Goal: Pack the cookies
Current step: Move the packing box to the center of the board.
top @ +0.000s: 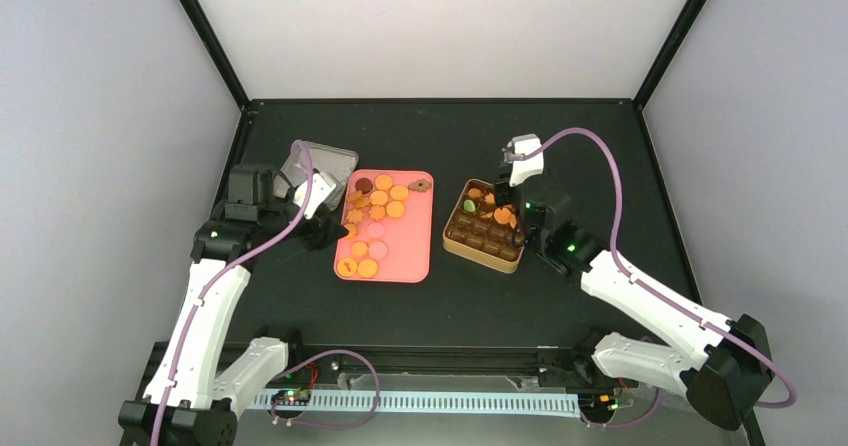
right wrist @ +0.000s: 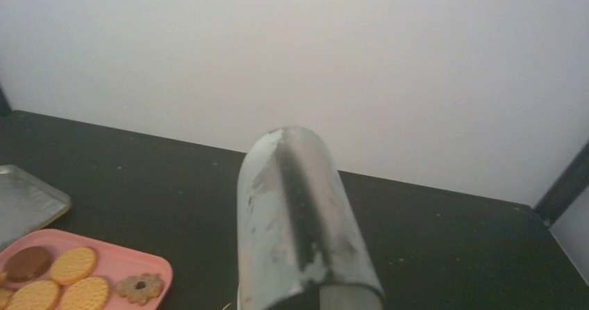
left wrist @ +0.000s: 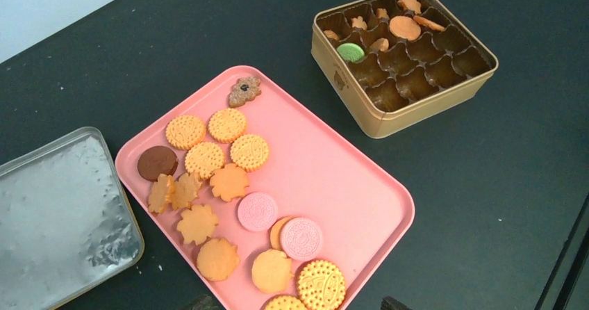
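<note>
The left gripper (top: 325,228) hung over the left edge of the pink tray (left wrist: 333,178). In its wrist view only its two dark fingertips (left wrist: 393,303) showed at the bottom edge; they stood well apart with nothing between them, so it was released and empty.

The right gripper (top: 518,218) reached over the right side of the gold tin (left wrist: 389,119). Its own camera showed only one scuffed grey finger (right wrist: 299,219) against the back wall, and from above the jaws were a dark mass. It was partly open, but I could not tell whether it was holding anything.

Most of the cookies (left wrist: 250,151) lay flat on the pink tray, along its left half. They were mainly orange-yellow rounds and flower shapes, some touching or overlapping. Among them were two pink cookies (left wrist: 258,211) and a dark brown round cookie (left wrist: 157,162) near the tray's left edge. A brown flower-shaped cookie (left wrist: 244,91) sat alone near the far corner.

A few cookies were in the tin's brown cups. A green cookie (left wrist: 351,51) lay in one cup, a larger orange round (left wrist: 405,27) lay to its right, and several small orange pieces filled the far cups. The near cups held none.

The tin stood just right of the tray, apart from it. A silver lid (left wrist: 59,206) lay left of the tray, all on the black table (left wrist: 486,185).
</note>
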